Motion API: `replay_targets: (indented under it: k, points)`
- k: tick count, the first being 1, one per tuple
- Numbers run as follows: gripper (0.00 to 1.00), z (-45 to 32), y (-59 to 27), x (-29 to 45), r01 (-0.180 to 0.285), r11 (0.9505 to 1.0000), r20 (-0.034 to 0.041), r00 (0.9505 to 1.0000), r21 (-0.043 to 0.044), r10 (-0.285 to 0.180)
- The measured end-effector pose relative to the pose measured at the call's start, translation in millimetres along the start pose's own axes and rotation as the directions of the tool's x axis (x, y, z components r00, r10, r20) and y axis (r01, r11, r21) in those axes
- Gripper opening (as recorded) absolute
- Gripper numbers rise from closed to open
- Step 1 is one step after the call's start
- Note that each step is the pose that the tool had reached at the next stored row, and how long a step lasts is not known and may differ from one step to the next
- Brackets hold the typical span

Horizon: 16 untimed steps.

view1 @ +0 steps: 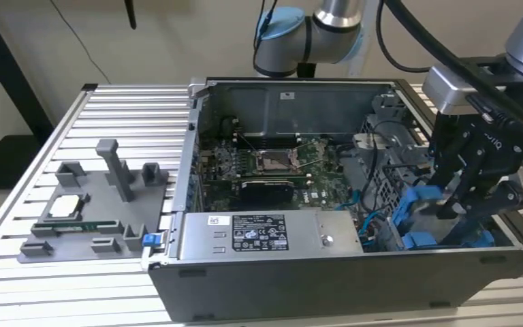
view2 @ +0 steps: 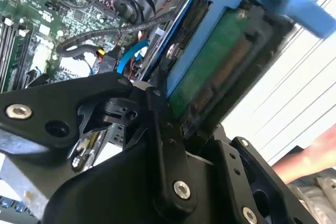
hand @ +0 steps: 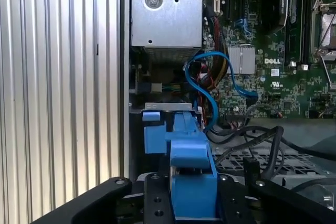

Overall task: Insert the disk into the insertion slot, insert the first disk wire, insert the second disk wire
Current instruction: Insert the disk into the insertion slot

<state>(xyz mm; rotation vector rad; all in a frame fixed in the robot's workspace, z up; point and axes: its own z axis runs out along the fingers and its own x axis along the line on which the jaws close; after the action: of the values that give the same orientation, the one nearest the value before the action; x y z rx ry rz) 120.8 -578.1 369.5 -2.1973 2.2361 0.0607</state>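
My gripper is shut on the disk, a drive in a bright blue carrier held on edge over the case's front corner, at the exterior view's right. In the first wrist view the blue carrier sits between my black fingers, its far end at the grey rim of the insertion slot. How deep it reaches is hidden. The second wrist view shows the disk's green underside. A blue disk wire loops loose beside the slot; its plug hangs free.
The open computer case lies on a slatted metal table. The power supply, motherboard and a perforated cage surround the slot. A grey fixture tray sits at the exterior view's left. A person's hand is nearby.
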Motion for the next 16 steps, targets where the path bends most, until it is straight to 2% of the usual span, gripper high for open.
replay_targets:
  k: [4,9,16]
  points:
    - [1.0,-6.2,0.2,-0.1,0.0,1.0,0.0003,1.0,-0.0012,0.0]
    - [1.0,-23.0,0.6,-1.1,0.0,1.0,0.0001,1.0,-0.0023,0.0]
    - [1.0,-25.1,4.4,-10.1,0.0,1.0,0.0141,0.9999,-0.0026,0.0]
